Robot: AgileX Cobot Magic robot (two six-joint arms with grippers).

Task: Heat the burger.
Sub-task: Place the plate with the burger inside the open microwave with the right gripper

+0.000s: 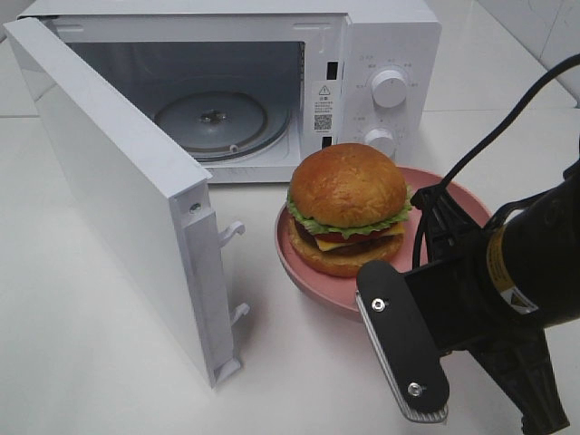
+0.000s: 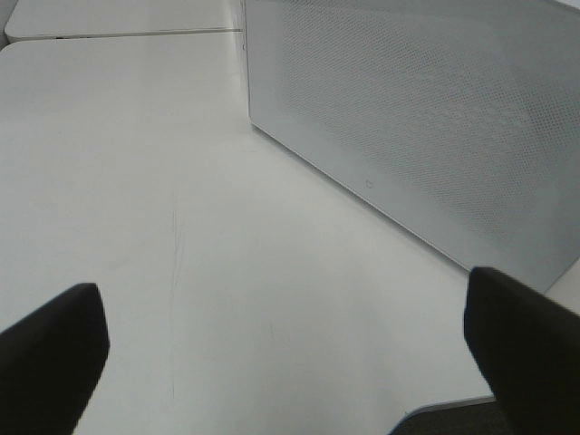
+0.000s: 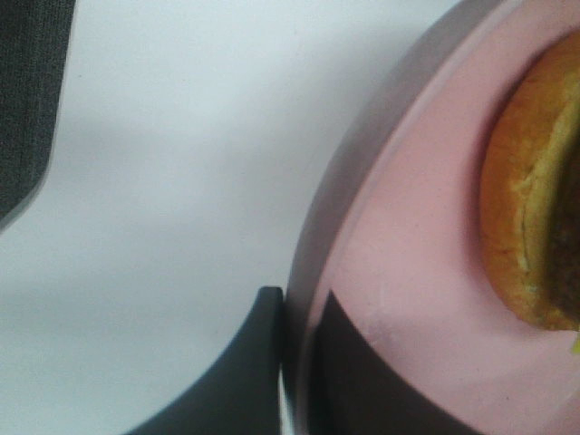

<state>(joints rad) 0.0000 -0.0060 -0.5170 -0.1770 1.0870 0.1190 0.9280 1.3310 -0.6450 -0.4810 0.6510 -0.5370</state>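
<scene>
The burger (image 1: pixel 347 195), a golden bun over lettuce and dark filling, sits on a pink plate (image 1: pixel 444 195) in front of the open microwave (image 1: pixel 381 54). My right gripper (image 1: pixel 367 276) is shut on the plate's near rim. The right wrist view shows the right gripper (image 3: pixel 294 353) pinching that rim of the plate (image 3: pixel 417 254), one finger outside and one on the inner face, with the burger (image 3: pixel 526 208) just beyond. My left gripper (image 2: pixel 285 362) is open and empty over the table, facing the outer face of the microwave door (image 2: pixel 426 118). It is out of the exterior view.
The microwave door (image 1: pixel 118 181) swings out to the left, reaching toward the table's front. Inside lies the glass turntable (image 1: pixel 213 118). Two knobs (image 1: pixel 390 88) sit on the right panel. White tabletop (image 1: pixel 91 362) surrounds everything.
</scene>
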